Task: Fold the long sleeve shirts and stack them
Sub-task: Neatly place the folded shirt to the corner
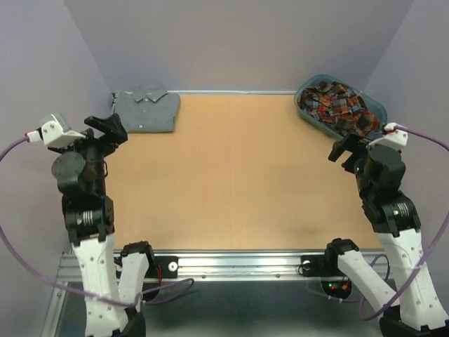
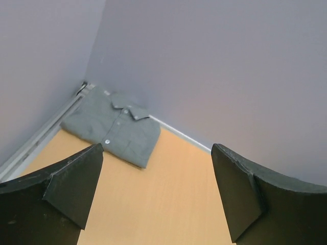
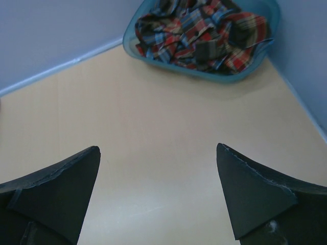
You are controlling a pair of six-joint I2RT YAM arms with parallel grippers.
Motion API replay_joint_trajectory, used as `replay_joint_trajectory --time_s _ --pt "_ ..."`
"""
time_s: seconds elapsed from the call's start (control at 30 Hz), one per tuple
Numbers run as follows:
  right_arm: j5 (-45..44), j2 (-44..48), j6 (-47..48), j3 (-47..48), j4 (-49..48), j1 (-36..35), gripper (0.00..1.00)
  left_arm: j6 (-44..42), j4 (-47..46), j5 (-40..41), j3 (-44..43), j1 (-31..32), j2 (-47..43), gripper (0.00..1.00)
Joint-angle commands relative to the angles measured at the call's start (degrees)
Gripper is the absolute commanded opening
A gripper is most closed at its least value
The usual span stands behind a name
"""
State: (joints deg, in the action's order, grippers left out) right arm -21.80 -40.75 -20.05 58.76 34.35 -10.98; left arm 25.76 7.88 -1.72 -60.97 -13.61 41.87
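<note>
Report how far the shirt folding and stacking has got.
Done: the grey shirt lies folded at the far left corner of the table. In hand: nothing; the left gripper and right gripper are both open and empty. Left: the plaid shirt, crumpled in the teal basket, needs folding and stacking.

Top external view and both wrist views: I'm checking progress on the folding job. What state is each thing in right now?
Grey shirt: folded, lying flat in the far-left corner.
Plaid shirt: unfolded, crumpled inside the basket.
Teal basket: upright, holding the plaid shirt.
Left gripper: open, empty.
Right gripper: open, empty.
</note>
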Motion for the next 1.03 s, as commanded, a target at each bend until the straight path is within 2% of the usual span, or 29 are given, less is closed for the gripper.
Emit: replay_joint_trajectory --time_s 0.0,0.1,0.17,0.27,0.37,0.5,0.73,1.0 --pt "-10.0 6.5 2.0 1.5 0.5 -0.5 1.0 -10.0 12.5 5.4 -4.9 8.2 -6.2 0.99" --pt "-10.4 13.0 3.1 -1.4 -0.8 -0.5 1.0 -13.0 17.8 11.4 -8.3 13.5 -13.9 0.99" --pt "-10.5 18.0 4.1 -3.2 -1.5 -0.5 1.0 -13.7 21.0 17.4 -9.3 16.5 -15.5 0.99" --pt "-12.3 22.3 5.9 -6.4 -2.5 -0.5 1.0 -13.5 23.7 23.8 -6.9 18.7 -19.2 0.99" --pt "-11.9 26.5 7.0 -8.7 -2.5 -0.5 1.0 -12.1 22.1 26.3 -1.4 19.4 -24.4 0.99" --pt "-11.1 30.5 7.1 -11.2 -2.9 -0.5 1.0 -11.3 19.9 28.3 5.6 19.9 -28.1 0.99" --pt "-9.8 32.5 6.9 -12.9 -3.1 -0.5 1.0 -11.0 17.2 30.9 8.6 21.7 -32.1 0.99" --pt "-8.3 32.7 7.5 -12.2 -3.7 -0.5 1.0 -10.2 16.3 30.4 8.9 22.0 -32.1 0.99"
